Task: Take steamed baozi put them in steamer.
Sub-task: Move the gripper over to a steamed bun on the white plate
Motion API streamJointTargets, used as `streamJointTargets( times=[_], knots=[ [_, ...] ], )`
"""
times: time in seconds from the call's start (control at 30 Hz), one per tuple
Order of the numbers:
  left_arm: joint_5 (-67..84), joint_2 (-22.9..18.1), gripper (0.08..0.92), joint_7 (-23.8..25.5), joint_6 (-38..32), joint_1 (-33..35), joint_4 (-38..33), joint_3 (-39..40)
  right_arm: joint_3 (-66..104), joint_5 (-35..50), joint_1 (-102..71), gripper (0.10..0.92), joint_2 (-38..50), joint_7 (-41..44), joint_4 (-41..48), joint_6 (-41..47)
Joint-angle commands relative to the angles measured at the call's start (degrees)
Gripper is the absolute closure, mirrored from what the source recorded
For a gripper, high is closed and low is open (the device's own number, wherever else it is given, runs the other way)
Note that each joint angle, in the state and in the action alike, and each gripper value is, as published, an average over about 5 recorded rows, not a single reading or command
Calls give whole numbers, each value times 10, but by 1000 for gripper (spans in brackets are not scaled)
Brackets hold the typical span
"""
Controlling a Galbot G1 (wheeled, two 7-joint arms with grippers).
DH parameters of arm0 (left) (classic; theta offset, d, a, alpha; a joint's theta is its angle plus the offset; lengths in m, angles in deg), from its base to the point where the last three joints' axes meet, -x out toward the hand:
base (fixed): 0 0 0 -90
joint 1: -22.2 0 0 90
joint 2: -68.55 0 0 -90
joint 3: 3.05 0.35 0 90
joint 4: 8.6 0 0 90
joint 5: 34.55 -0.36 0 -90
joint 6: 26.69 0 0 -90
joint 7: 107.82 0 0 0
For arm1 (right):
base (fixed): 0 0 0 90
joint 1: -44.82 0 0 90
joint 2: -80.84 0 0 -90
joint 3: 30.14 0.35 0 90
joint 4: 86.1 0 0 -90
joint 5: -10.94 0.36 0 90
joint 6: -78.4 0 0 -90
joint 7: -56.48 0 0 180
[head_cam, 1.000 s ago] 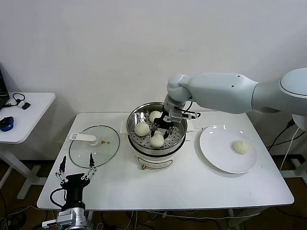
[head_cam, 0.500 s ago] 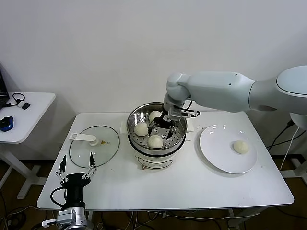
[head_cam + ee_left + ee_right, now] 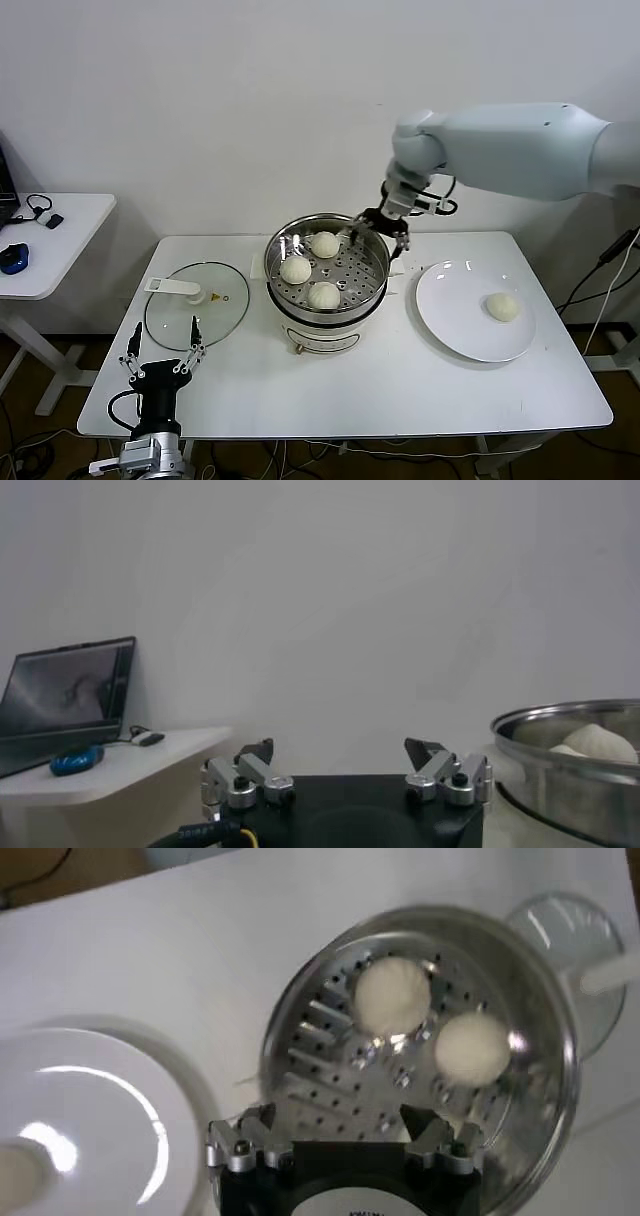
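The steamer [image 3: 273, 262] stands mid-table with three steamed baozi on its perforated tray: one at the back [image 3: 324, 243], one on the left [image 3: 295, 269], one at the front [image 3: 323, 295]. A fourth baozi [image 3: 502, 307] lies on the white plate [image 3: 455, 300]. My right gripper [image 3: 381, 226] hovers open and empty over the steamer's back right rim. The right wrist view looks down past that gripper [image 3: 340, 1123] at the steamer [image 3: 560, 1048] and two baozi [image 3: 392, 994] [image 3: 472, 1047]. My left gripper [image 3: 160, 356] is parked open at the table's front left corner.
A glass lid [image 3: 195, 300] with a white handle lies flat left of the steamer. A side table [image 3: 60, 230] with a mouse and a laptop [image 3: 70, 685] stands farther left. The wall is close behind the table.
My right gripper opened inside the steamer and left a baozi at the tray's front. It then rose and moved right and back, out over the rim.
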Motion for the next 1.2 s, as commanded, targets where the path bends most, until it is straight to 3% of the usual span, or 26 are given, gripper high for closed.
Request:
streamJointTargets(
  times=[0.03,0.5,0.93,1.2],
  knots=[
    [-1,-28,177,0,-2,1,0,1,-102,144,53,203,108,64,-9,222],
    [-7,-28,177,-2,-6,9,9,-3,68,-4,-154,203,203,114,167,178],
    [-20,-28,177,-6,-12,16,19,-8,267,-127,-333,203,184,131,337,110],
    [-27,-28,177,-7,-16,20,23,-6,361,-181,-397,203,174,136,399,86]
  ],
)
